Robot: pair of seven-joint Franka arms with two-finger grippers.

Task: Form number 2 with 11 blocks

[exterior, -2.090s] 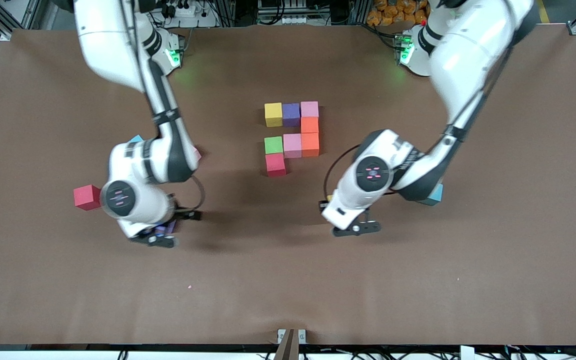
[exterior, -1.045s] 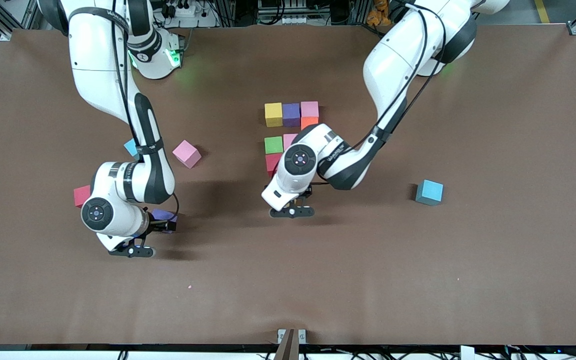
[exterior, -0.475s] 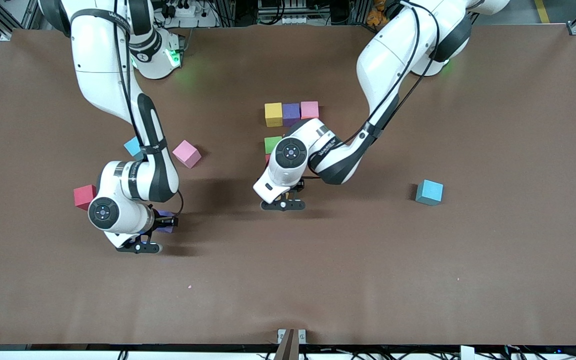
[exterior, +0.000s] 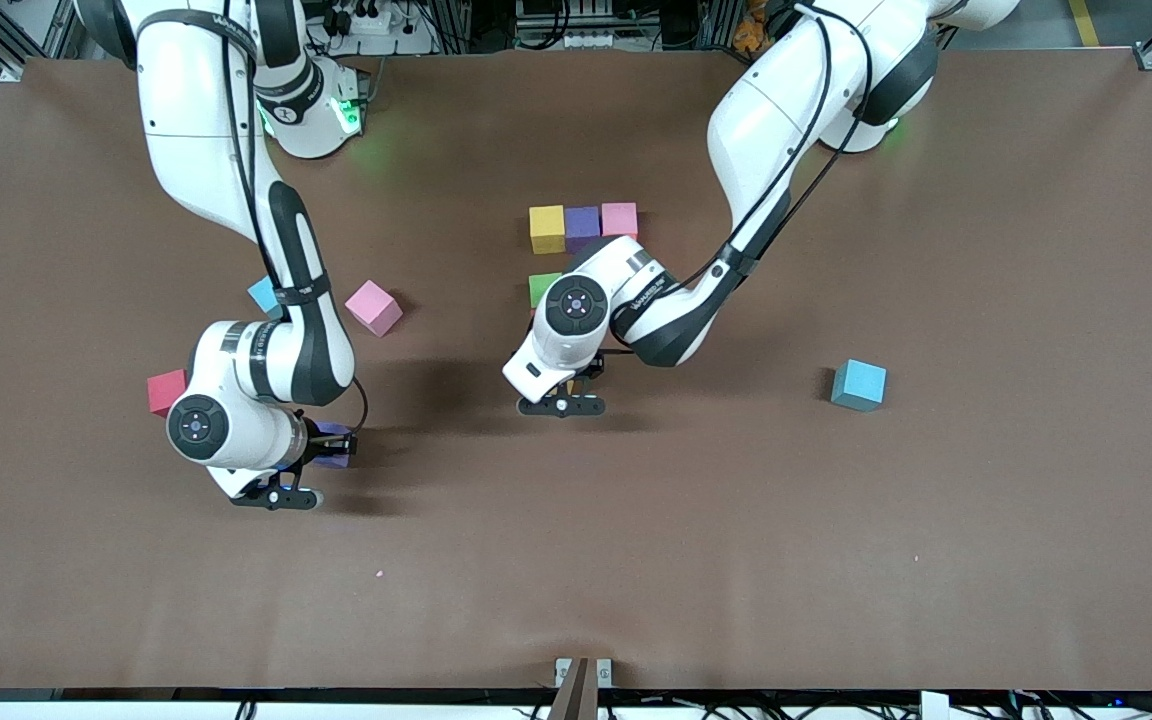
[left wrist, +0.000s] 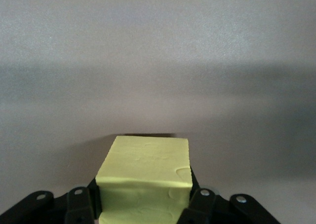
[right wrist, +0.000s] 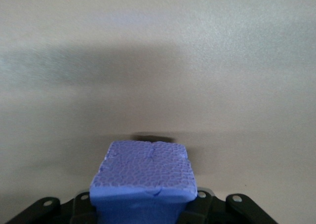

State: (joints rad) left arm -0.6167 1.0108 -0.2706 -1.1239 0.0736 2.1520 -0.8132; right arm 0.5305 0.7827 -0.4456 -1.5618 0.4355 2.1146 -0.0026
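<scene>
The partial number 2 lies mid-table: a yellow block [exterior: 547, 228], a purple block [exterior: 582, 225] and a pink block [exterior: 619, 218] in a row, with a green block [exterior: 542, 288] nearer the camera. The left arm hides the rest of it. My left gripper [exterior: 568, 390] is shut on a yellow block [left wrist: 145, 177], low over the table just camera-side of the figure. My right gripper [exterior: 324, 448] is shut on a purple block [right wrist: 145, 177], which also shows in the front view [exterior: 334, 444], low over the table toward the right arm's end.
Loose blocks lie on the brown table [exterior: 836, 560]: a pink one [exterior: 373, 307], a light blue one [exterior: 262, 295] and a red one [exterior: 166, 391] near the right arm, and a light blue one [exterior: 858, 385] toward the left arm's end.
The left arm has swung from beside the light blue block to the figure's camera-side edge, covering its orange, pink and red blocks. The right gripper has come down and closed on its purple block.
</scene>
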